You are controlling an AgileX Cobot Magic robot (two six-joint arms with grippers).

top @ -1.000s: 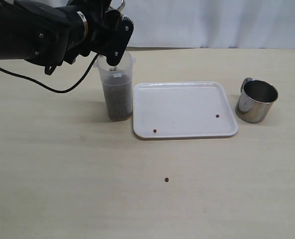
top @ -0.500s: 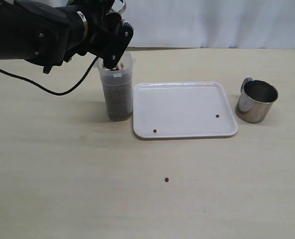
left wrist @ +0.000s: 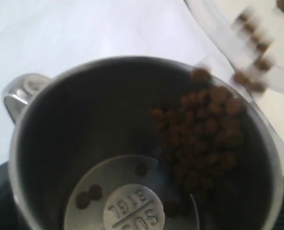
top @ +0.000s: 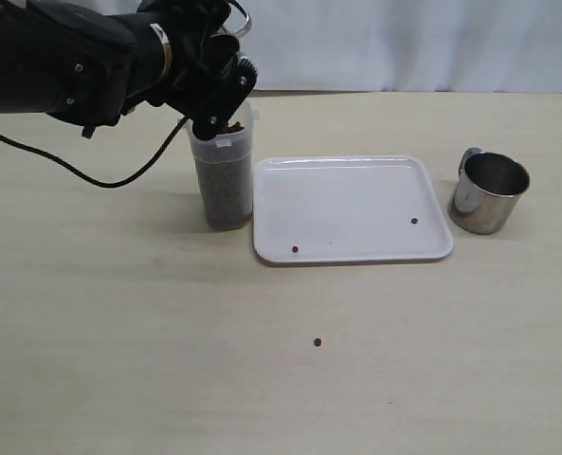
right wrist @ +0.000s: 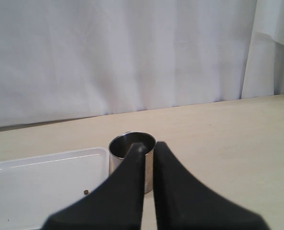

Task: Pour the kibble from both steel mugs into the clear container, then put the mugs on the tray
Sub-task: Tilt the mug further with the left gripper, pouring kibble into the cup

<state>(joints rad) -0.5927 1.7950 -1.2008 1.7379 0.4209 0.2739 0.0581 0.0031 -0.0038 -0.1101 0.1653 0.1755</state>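
My left gripper [top: 209, 66] is shut on a steel mug [left wrist: 55, 143] and holds it tipped over the mouth of the clear container [top: 223, 171]. In the left wrist view, kibble [left wrist: 204, 129] slides along the mug's wall toward its lip, and blurred pellets [left wrist: 254, 43] fall past the container's rim. The container is more than half full. The second steel mug [top: 489, 192] stands upright right of the white tray [top: 352, 194]. In the right wrist view my right gripper [right wrist: 148, 146] is shut on nothing, short of that mug [right wrist: 119, 154].
Two stray pellets lie on the tray [top: 295, 249] and one pellet [top: 317, 342] lies on the table in front of it. A black cable [top: 100, 175] hangs from the left arm, left of the container. A white curtain backs the table.
The left gripper has tipped the mug further over the container, and kibble now shows at the container's mouth. The second mug and tray have not moved.
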